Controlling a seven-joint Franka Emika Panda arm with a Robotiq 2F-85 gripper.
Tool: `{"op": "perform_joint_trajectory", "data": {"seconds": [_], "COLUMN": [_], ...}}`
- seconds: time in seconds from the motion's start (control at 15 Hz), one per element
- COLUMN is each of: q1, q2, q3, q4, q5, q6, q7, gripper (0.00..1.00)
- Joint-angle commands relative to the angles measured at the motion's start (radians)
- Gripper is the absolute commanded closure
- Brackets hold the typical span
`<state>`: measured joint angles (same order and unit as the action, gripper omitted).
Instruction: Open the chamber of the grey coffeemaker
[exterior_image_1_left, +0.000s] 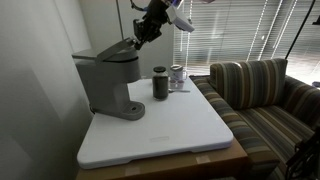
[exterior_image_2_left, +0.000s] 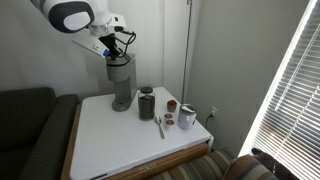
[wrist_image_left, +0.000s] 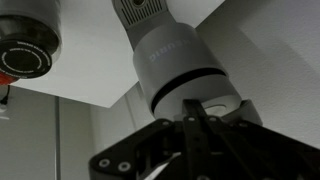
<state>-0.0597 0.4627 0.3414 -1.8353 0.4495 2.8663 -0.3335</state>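
The grey coffeemaker stands at the back of the white table, seen in both exterior views. Its chamber lid is raised at an angle above the overhanging head. My gripper hangs just above the front end of the head, also seen in an exterior view. In the wrist view the rounded grey head fills the middle. My gripper's dark fingers are pressed together in front of it, holding nothing. I cannot tell whether they touch the head.
A dark cylindrical canister stands beside the coffeemaker. Small jars and a white cup sit nearby, with a spoon. A striped couch borders the white table.
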Motion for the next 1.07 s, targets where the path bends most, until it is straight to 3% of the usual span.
{"op": "perform_joint_trajectory", "data": {"seconds": [0.0,1.0], "q1": [-0.031,-0.02], "q2": [-0.022,-0.077], "q3": [0.042,0.055], "q4": [-0.036,-0.082], "q5": [0.055,0.051], "q6": [0.056,0.144], "q7": [-0.033,-0.01], "gripper": [1.0,1.0]}}
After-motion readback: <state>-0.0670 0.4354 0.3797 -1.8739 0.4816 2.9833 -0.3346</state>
